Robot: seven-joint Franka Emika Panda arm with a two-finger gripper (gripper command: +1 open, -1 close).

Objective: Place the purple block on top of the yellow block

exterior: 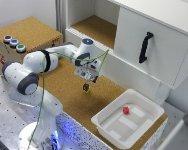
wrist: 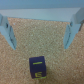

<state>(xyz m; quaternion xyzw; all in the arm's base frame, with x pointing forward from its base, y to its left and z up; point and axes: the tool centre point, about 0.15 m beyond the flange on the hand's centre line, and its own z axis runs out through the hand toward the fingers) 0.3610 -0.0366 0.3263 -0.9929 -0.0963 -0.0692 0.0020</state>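
The purple block [exterior: 86,87] stands on the cork board with a strip of the yellow block [exterior: 86,91] showing right under it, so it seems to rest on top of it. My gripper [exterior: 88,78] hangs open well above the pair, touching neither. In the wrist view the purple block [wrist: 37,68] is a dark cube with slivers of yellow [wrist: 37,75] at its edge. It lies below and between my two spread light-blue fingers [wrist: 72,29], and the gripper [wrist: 40,46] holds nothing.
A white tray [exterior: 144,103] at the exterior view's right holds a small red cube [exterior: 126,110]. A white cabinet with a black handle [exterior: 145,47] stands behind. A cork-topped box with coloured buttons [exterior: 14,43] is at the left.
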